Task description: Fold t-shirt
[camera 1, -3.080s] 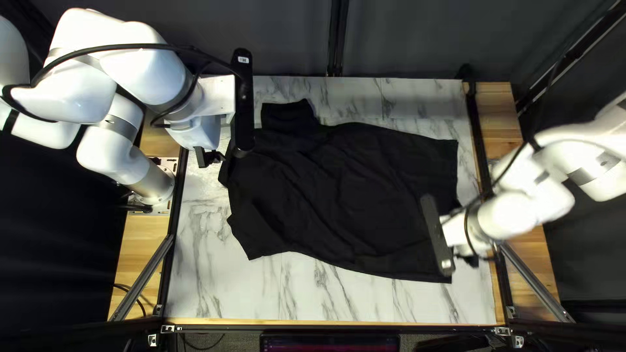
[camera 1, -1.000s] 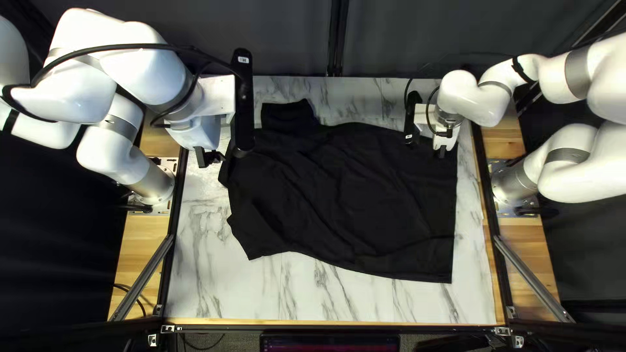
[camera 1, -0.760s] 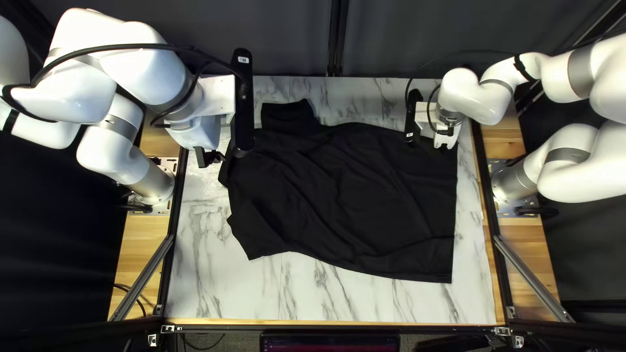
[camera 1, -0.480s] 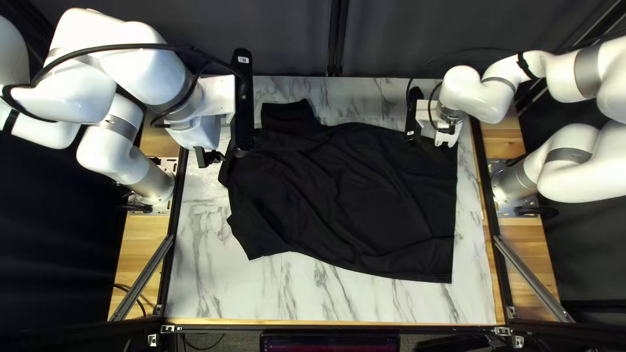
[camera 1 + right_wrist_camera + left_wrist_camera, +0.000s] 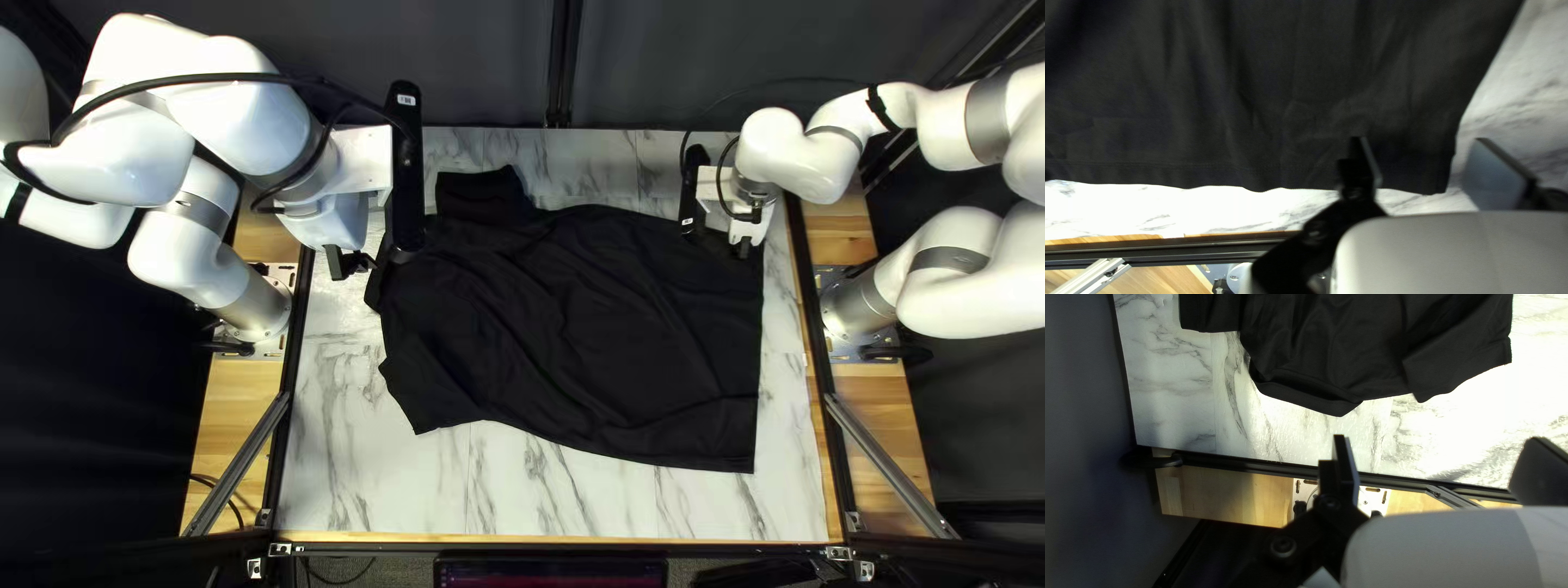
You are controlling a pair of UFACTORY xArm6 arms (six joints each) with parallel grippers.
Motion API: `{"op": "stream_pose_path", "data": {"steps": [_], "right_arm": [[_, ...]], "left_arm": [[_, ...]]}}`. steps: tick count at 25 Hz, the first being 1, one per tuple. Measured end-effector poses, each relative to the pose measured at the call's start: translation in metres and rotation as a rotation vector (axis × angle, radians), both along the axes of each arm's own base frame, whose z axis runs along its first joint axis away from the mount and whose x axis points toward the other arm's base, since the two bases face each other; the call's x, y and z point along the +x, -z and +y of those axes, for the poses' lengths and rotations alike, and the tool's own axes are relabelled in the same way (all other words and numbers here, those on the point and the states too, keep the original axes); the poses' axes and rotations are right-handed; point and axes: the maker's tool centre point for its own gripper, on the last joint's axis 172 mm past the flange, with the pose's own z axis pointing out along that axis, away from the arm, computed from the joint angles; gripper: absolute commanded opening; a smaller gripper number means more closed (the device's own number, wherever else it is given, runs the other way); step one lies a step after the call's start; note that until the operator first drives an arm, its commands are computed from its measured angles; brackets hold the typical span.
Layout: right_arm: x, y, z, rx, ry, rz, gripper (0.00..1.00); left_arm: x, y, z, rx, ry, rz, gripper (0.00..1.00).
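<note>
A black t-shirt lies spread and lightly wrinkled on the marble-patterned table, its hem towards my right arm. My left gripper hovers by the collar end in the top left view. In the left wrist view the collar of the shirt lies ahead of my left gripper, whose fingers stand apart and empty. My right gripper is over the far hem corner. From the right wrist, that corner of the shirt shows between the open fingers of my right gripper, one over cloth, the other beyond the side edge.
Bare marble tabletop runs along the near side of the shirt. Black rails border the table, including the right one. Wooden strips lie outside them, and a metal strut slants at the left.
My right arm has swung from the near hem corner to the far one, with only slight shifts there lately. The left arm and the shirt look unmoved.
</note>
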Motion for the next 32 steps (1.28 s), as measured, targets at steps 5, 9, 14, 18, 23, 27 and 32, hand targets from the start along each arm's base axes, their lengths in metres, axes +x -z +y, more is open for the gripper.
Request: {"op": "stream_pose_path", "data": {"steps": [5, 9, 14, 18, 23, 27, 32], "right_arm": [[-0.009, 0.008, -0.002, 0.017, 0.006, 0.01, 1.0], [-0.008, 0.009, -0.003, 0.028, 0.009, 0.01, 0.59], [-0.006, 0.008, -0.001, 0.037, 0.01, 0.013, 0.0], [-0.006, 0.008, -0.001, 0.042, 0.01, 0.015, 0.0], [-0.004, 0.009, -0.002, 0.047, 0.008, 0.017, 0.0], [-0.002, 0.002, 0.0, 0.042, 0.007, 0.013, 0.0], [0.004, -0.02, 0.005, 0.021, 0.006, 0.002, 0.0]], "left_arm": [[0.0, 0.0, 0.0, 0.0, 0.0, 0.0, 1.0], [0.0, 0.0, 0.0, 0.0, 0.0, 0.0, 1.0], [0.0, 0.0, 0.0, 0.0, 0.0, 0.0, 1.0], [0.0, 0.0, 0.0, 0.0, 0.0, 0.0, 1.0], [0.0, 0.0, 0.0, 0.0, 0.0, 0.0, 1.0], [0.0, 0.0, 0.0, 0.0, 0.0, 0.0, 1.0], [0.0, 0.0, 0.0, 0.0, 0.0, 0.0, 1.0]]}}
